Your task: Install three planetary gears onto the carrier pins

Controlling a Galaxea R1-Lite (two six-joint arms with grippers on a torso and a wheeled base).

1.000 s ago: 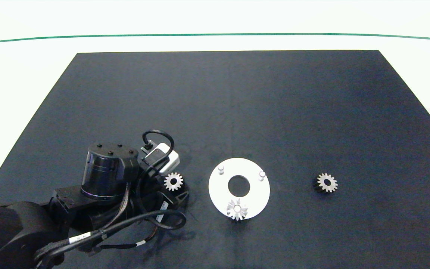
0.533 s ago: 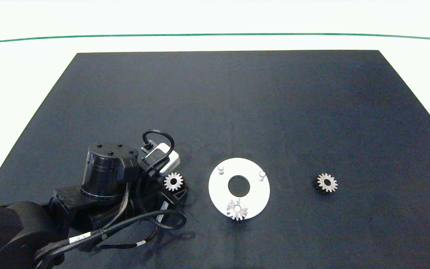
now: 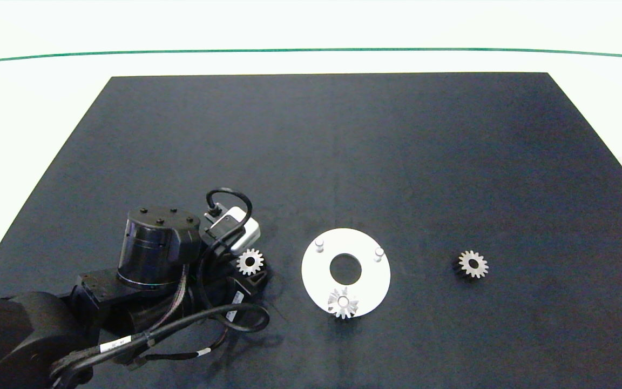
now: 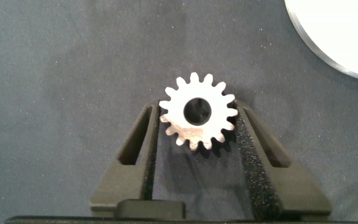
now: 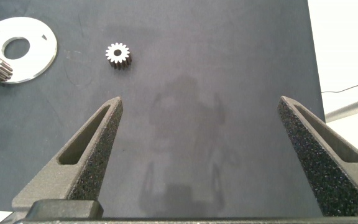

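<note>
Seemingly gear (image 4: 197, 119) between left end effector (image 4: 199, 148) fingers, beside disc (image 4: 340, 34).

The head camera looks down from high up. The left wrist camera sits very close; both wrist cameras see the white disc (image 5: 18, 50).

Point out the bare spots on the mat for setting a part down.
Free: the mat's whole far half, and the stretch between white disc and right gear. Crowded: the near left, where the left pincer straddles a gear beside the disc.
</note>
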